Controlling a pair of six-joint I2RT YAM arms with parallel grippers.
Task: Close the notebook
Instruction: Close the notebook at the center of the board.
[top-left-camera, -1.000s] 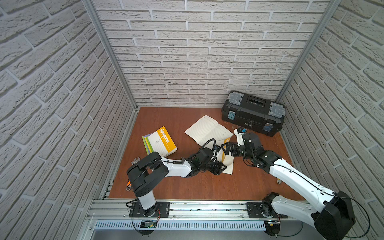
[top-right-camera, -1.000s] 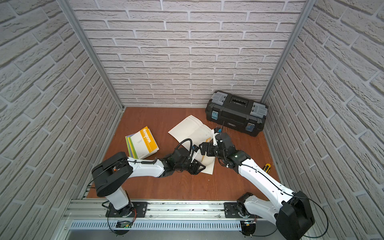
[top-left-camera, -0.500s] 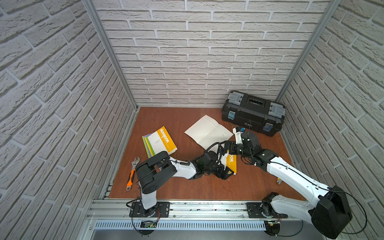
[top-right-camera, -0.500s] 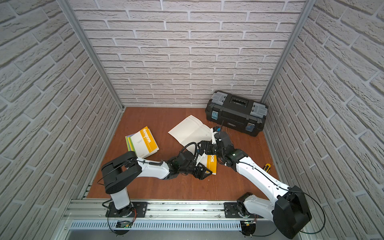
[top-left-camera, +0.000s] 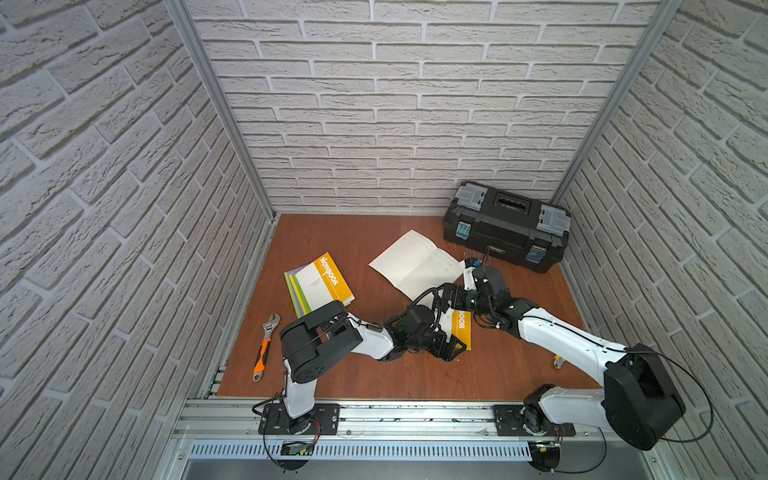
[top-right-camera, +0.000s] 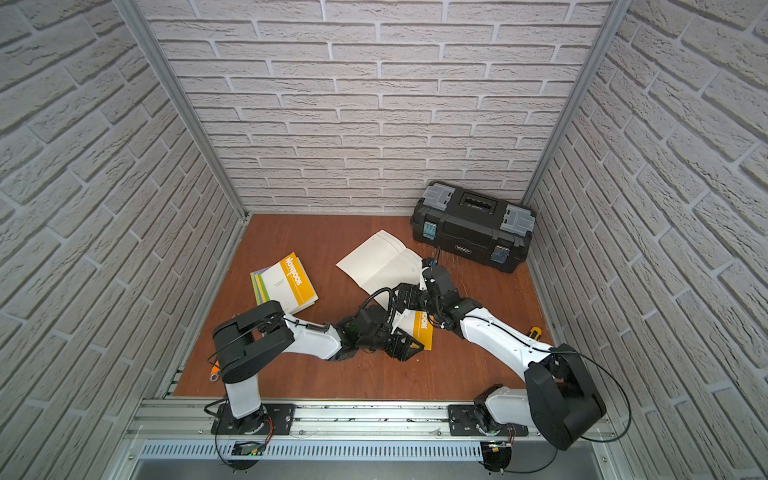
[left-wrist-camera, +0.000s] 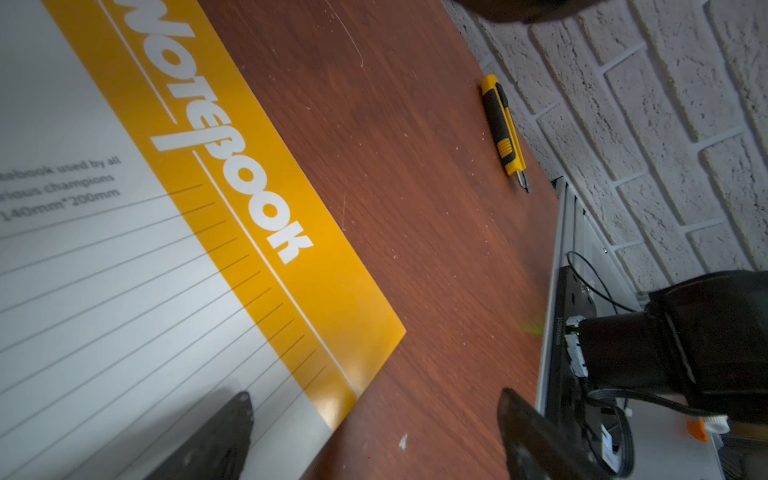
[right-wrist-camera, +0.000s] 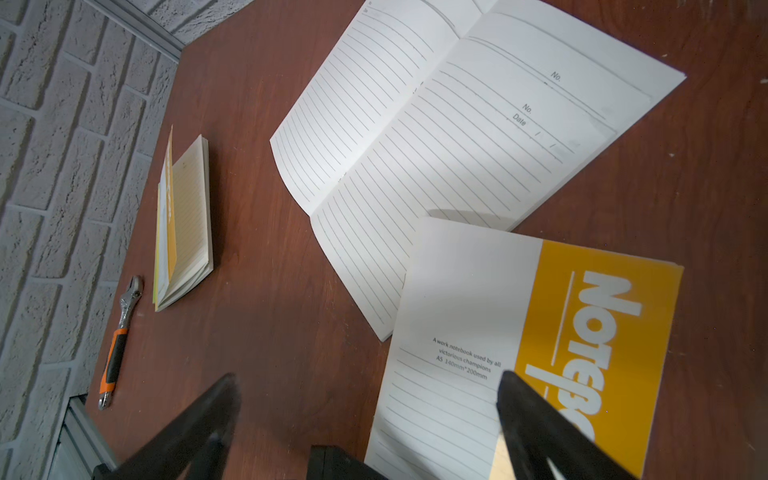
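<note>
A notebook (top-left-camera: 462, 328) (top-right-camera: 424, 329) with a white and orange cover lies shut and flat on the brown table, cover up. One corner overlaps a second notebook (top-left-camera: 415, 262) (top-right-camera: 380, 262) (right-wrist-camera: 436, 124) that lies open with its lined pages showing. My left gripper (top-left-camera: 451, 347) (top-right-camera: 405, 349) (left-wrist-camera: 374, 399) is open over the shut notebook's (left-wrist-camera: 208, 208) near corner. One finger is above the cover and one above bare table, with nothing between them. My right gripper (top-left-camera: 446, 293) (top-right-camera: 405, 297) (right-wrist-camera: 368, 378) is open too, hovering over the shut notebook's (right-wrist-camera: 540, 332) far edge and holding nothing.
A small stack of notebooks (top-left-camera: 320, 282) (right-wrist-camera: 183, 224) lies at the left, with an orange-handled wrench (top-left-camera: 264, 347) (right-wrist-camera: 118, 340) nearer the left wall. A black toolbox (top-left-camera: 505, 226) (top-right-camera: 471, 226) stands at the back right. A yellow utility knife (left-wrist-camera: 503, 133) (top-right-camera: 534, 331) lies by the right wall.
The near notebook's cover came down: white pages showed a second ago, and the orange cover now lies flat. My left gripper opened and shifted toward the front; the right came down slightly.
</note>
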